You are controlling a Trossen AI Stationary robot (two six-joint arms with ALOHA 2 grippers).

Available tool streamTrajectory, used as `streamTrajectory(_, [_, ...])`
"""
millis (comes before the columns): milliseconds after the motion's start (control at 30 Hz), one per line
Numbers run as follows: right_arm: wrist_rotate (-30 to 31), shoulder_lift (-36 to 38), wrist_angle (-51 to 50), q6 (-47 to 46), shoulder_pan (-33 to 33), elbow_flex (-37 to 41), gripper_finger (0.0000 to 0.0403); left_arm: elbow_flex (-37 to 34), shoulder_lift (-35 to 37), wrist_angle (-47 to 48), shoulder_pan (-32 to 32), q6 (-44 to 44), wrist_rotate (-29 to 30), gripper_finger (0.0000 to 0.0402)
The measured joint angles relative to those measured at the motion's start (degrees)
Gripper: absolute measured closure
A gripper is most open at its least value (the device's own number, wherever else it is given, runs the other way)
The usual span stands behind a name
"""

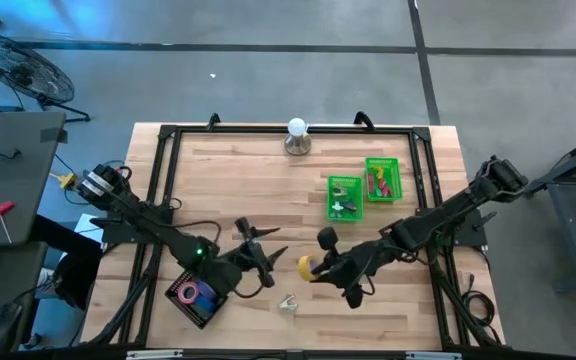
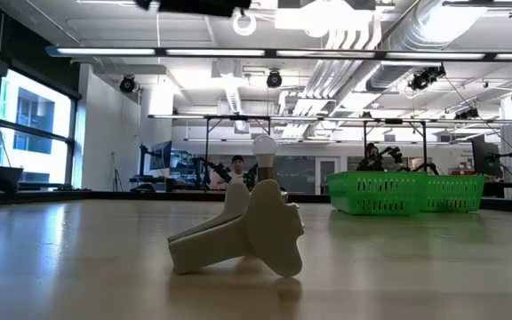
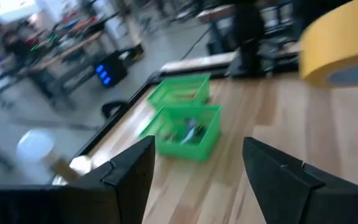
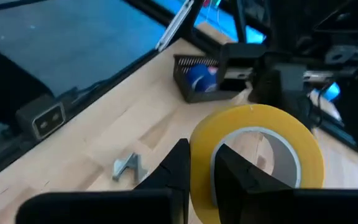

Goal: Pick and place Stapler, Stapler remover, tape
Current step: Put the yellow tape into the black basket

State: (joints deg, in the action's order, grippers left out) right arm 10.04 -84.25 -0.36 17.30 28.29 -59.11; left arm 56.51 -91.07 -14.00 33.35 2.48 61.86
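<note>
A yellow tape roll (image 1: 305, 267) is pinched through its wall by the right gripper (image 1: 313, 268), low centre of the overhead frame, apparently for handing over to the left gripper (image 1: 265, 262), which is coming to meet it, open and empty.

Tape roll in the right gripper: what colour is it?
Yellow. The tape roll, pinched in the right gripper, shows best in the right wrist view.

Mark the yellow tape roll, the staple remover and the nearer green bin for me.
yellow tape roll (image 4: 303, 146): right wrist view, on its outer yellow band.
staple remover (image 2: 269, 233): low view, on its broad cream handle.
nearer green bin (image 1: 332, 200): high view, on its left wall.
</note>
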Motion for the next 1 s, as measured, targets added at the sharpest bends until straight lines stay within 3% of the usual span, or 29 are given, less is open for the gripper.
streamTrajectory(167, [-0.13, 0.00, 2.63, 1.01, 0.00, 0.00, 0.0370, 0.00, 0.00, -5.92, -1.23, -8.99, -7.80, 0.0167])
streamTrajectory(500, [-1.21, 0.00, 10.28, 0.33, -0.10, -0.07, 0.0370, 0.00, 0.00, -16.86, -1.10, -25.31, -10.64, 0.0167])
streamTrajectory(767, [-1.44, 0.00, 10.58, 0.16, -0.94, -0.07, 0.0370, 0.00, 0.02, -21.96, -1.10, -31.02, -11.57, 0.0167])
streamTrajectory(1000, [-2.18, 0.01, 10.57, 0.74, -1.34, -0.09, 0.0370, -0.03, 0.03, -22.52, -2.03, -30.56, -18.00, 0.0167])
